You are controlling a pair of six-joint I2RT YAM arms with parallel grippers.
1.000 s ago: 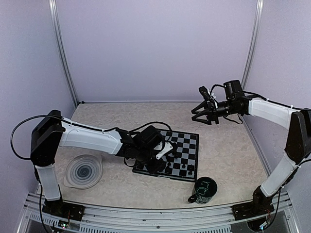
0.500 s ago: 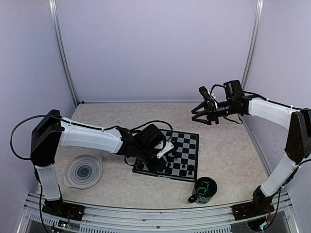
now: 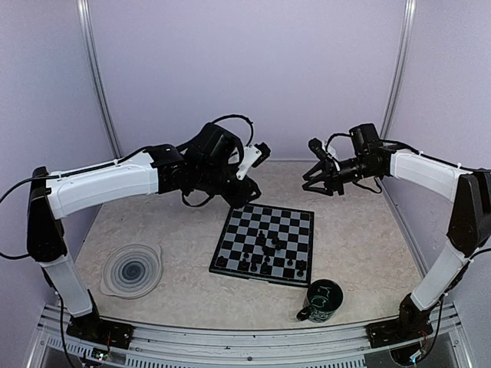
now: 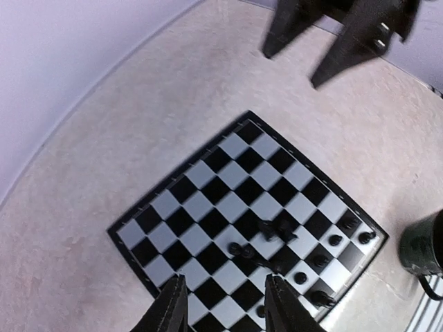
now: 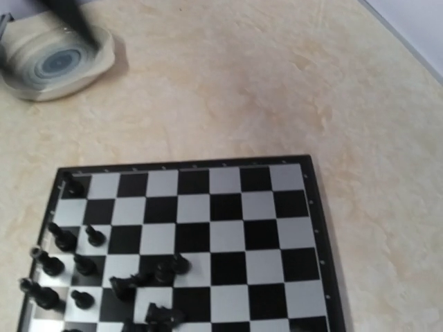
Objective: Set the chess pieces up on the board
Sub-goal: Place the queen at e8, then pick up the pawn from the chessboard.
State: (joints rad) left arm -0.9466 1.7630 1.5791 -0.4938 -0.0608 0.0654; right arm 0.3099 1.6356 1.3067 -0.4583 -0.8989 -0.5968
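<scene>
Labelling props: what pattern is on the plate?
Grey spiral on the plate, clearest in the top view.

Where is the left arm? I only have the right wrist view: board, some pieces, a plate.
Observer: The left gripper hangs in the air near the far left corner of the board, jaws apart, holding nothing.
Operator: And the right gripper? Its fingers aren't in my picture.
Observer: The right gripper is open and empty too, in the air near the board's far right corner.
Operator: Anything else out there?
Observer: A dark green mug stands just off the board's near right corner.
</scene>
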